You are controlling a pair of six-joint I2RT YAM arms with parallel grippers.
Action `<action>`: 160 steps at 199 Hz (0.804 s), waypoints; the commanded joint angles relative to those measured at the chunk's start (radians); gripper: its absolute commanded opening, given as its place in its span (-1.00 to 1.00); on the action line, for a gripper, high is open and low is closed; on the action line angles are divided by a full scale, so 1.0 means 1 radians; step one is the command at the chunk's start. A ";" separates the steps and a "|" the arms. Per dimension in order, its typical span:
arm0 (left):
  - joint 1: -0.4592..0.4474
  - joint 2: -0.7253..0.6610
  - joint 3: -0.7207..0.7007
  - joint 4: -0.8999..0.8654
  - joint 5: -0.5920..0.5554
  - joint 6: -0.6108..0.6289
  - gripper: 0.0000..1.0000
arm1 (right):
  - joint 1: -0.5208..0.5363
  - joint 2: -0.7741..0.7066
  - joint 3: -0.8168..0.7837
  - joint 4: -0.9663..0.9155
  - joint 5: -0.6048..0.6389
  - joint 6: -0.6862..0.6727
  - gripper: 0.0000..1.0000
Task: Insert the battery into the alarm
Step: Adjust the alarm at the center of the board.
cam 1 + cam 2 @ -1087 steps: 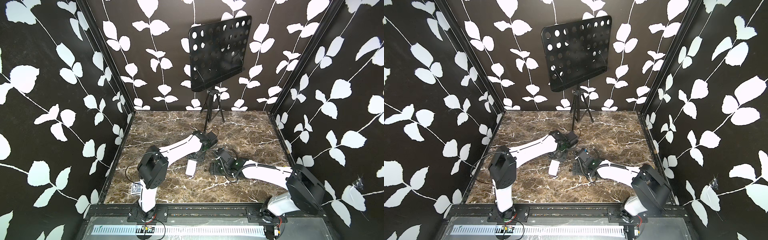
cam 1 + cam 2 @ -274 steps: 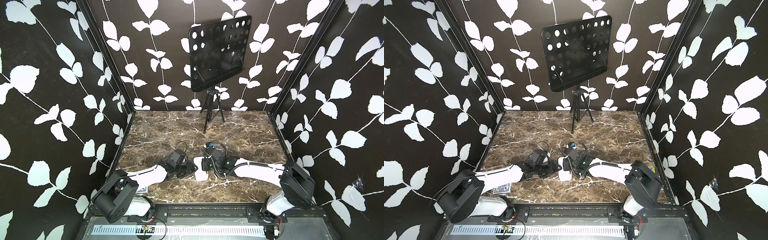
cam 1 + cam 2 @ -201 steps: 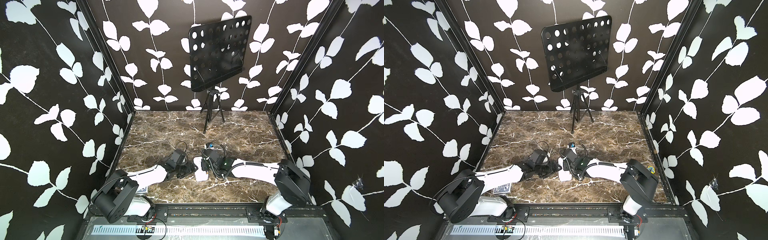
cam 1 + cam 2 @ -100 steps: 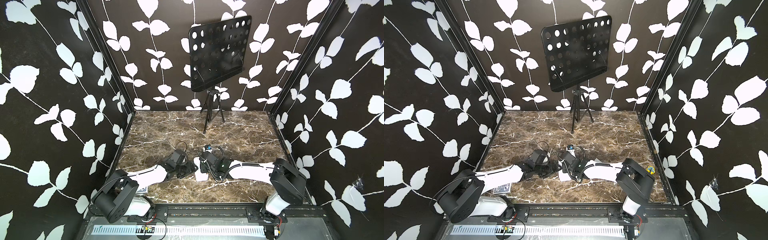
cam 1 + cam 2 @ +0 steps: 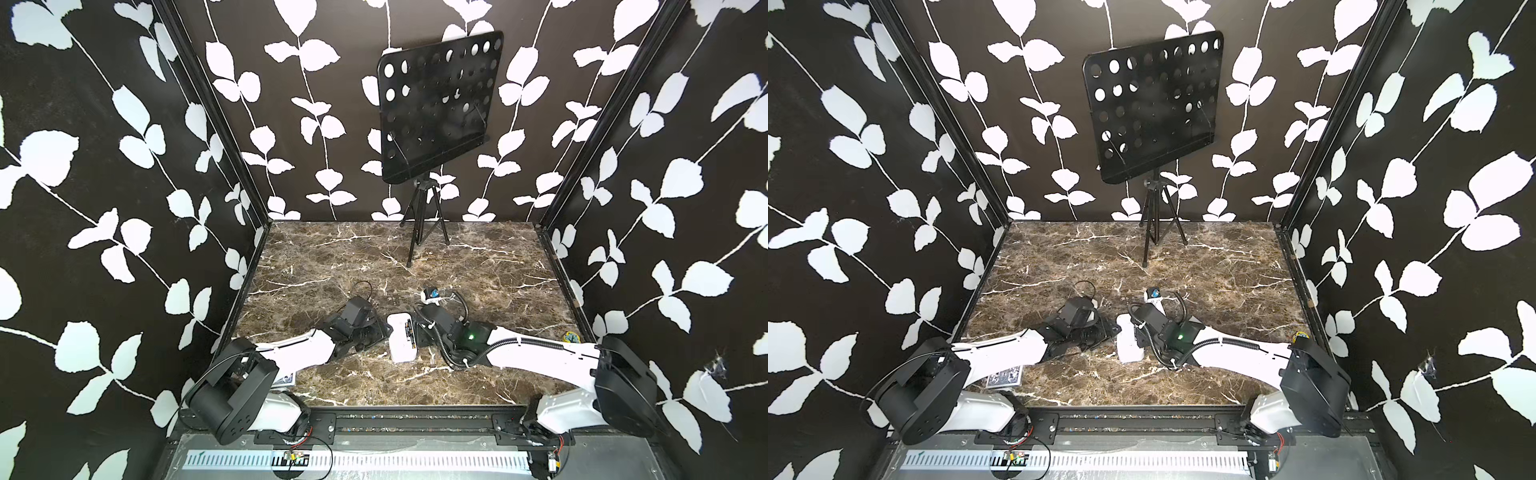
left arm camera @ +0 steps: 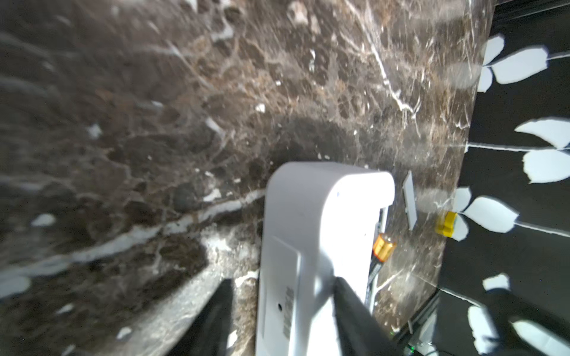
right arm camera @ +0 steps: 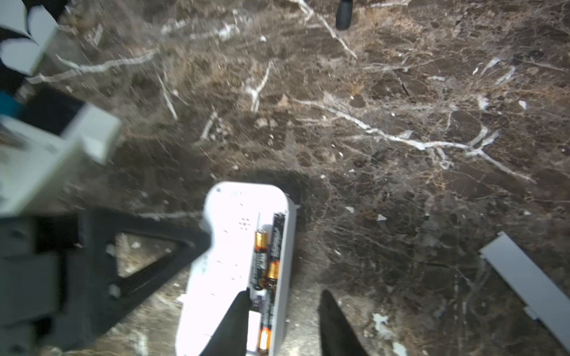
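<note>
The alarm (image 5: 401, 343) is a white rounded slab lying back-up on the marble, seen in both top views (image 5: 1129, 343). Black-and-copper batteries (image 7: 260, 262) lie in its uncovered compartment. My left gripper (image 6: 285, 320) straddles the alarm (image 6: 308, 246) from the left. One of its fingers (image 6: 354, 317) lies against the casing. The opposite finger stands a little off the alarm's side with marble showing between. My right gripper (image 7: 285, 323) is open over the alarm's right edge. One of its fingers (image 7: 234, 323) rests on the casing beside the batteries, and its partner hangs over bare marble.
A grey-white cover strip (image 7: 530, 289) lies loose on the marble right of the alarm. A blue-patterned card box (image 5: 286, 379) sits near the left arm's base. A small yellow object (image 5: 572, 337) lies by the right wall. A black music stand (image 5: 436, 112) stands at the back.
The right gripper has edged right over the alarm and its jaws have parted. The left jaws have narrowed around the alarm. The alarm itself has stayed put.
</note>
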 commanded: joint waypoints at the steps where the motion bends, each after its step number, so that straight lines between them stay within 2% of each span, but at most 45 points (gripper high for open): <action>1: 0.006 -0.037 0.002 -0.001 -0.116 -0.024 -0.23 | -0.005 0.046 -0.038 -0.035 -0.008 -0.001 -0.38; 17: 0.006 -0.011 0.031 -0.005 -0.121 -0.011 -0.32 | -0.005 0.077 -0.046 -0.011 -0.040 0.004 -0.43; 34: 0.006 0.056 0.073 0.013 -0.066 0.006 -0.38 | -0.004 0.105 -0.045 0.014 -0.070 0.006 -0.44; 51: 0.006 0.126 0.116 0.025 -0.014 0.018 -0.37 | -0.002 0.130 -0.038 0.031 -0.092 0.001 -0.45; 92: 0.008 0.257 0.229 0.045 0.030 0.060 -0.32 | 0.015 0.157 -0.015 0.046 -0.124 -0.019 -0.45; 134: 0.007 0.421 0.375 0.120 0.167 0.054 -0.31 | 0.074 0.134 -0.025 0.020 -0.111 -0.025 -0.36; 160: 0.013 0.446 0.413 0.124 0.183 0.082 -0.27 | 0.098 0.073 -0.048 -0.010 -0.102 -0.026 -0.22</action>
